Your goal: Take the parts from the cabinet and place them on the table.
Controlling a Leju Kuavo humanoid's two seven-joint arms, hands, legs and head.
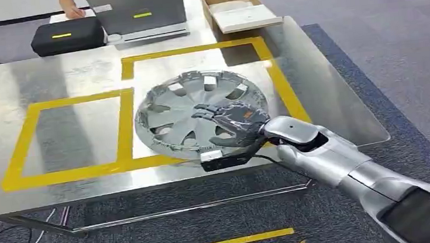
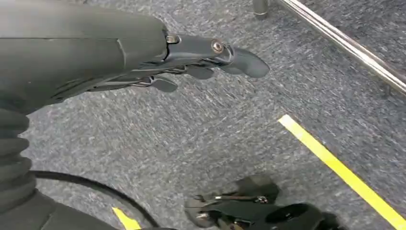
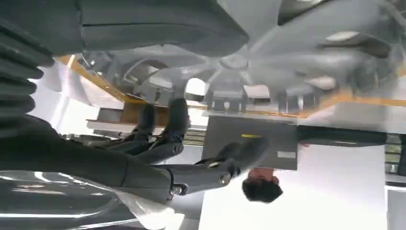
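On the steel table, right hand open over the unmarked grey hubcap; left hand released

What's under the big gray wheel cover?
The wheel cover lies on the shiny metal table, across the yellow tape lines. The right hand rests on its near side. Anything directly beneath it is hidden.

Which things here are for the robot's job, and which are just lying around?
For the job: hubcap, metal table, right hand over the hubcap.

Just lying about: black case, grey case, cardboard box, left hand hanging over the carpet.
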